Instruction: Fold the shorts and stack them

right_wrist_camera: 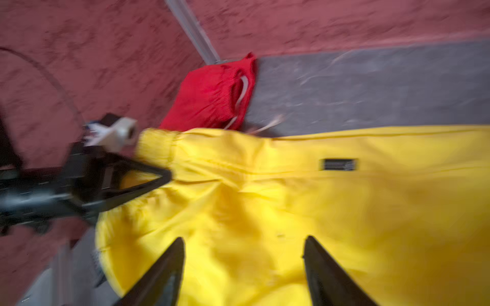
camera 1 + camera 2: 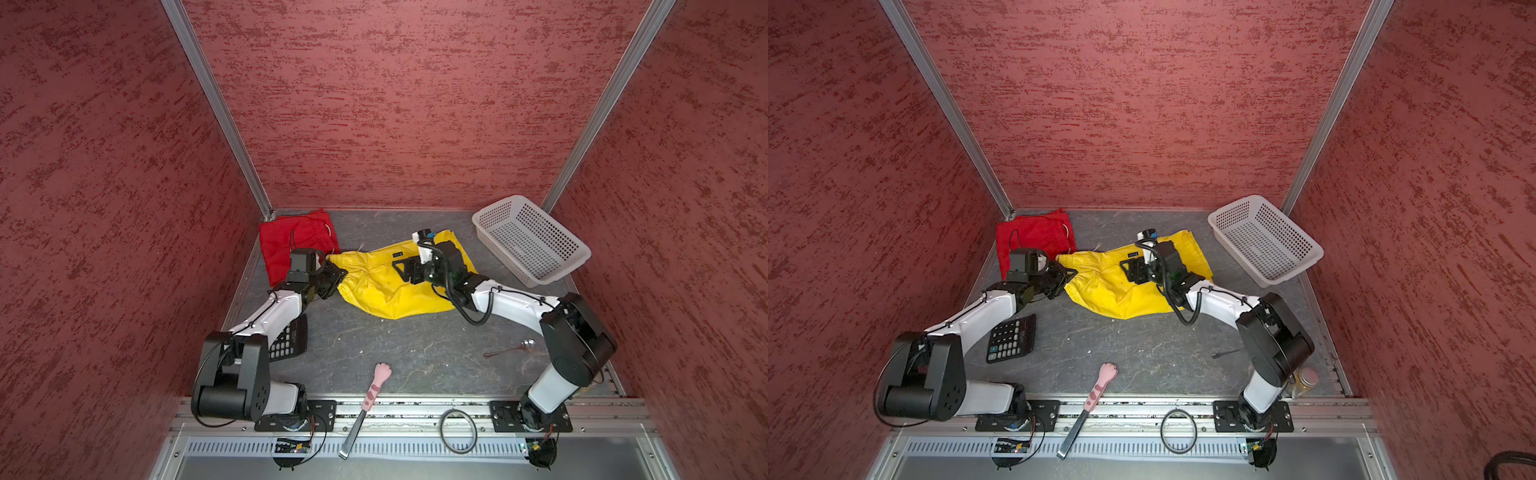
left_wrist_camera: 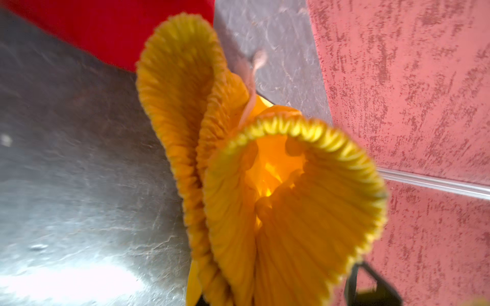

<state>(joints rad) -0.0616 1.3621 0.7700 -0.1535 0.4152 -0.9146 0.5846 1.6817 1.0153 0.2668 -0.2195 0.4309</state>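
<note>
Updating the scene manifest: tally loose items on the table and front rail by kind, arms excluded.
Shorts: 2 (red shorts, yellow shorts)
Basket: 1
Calculator: 1
Spoon: 1
Paw-handled tool: 1
Black ring: 1
Jar: 1
Total: 8

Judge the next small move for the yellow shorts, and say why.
Probably the left gripper should carry the waistband over toward the legs: it pinches the yellow shorts there, which lie spread out, while the right gripper hangs open above them.
</note>
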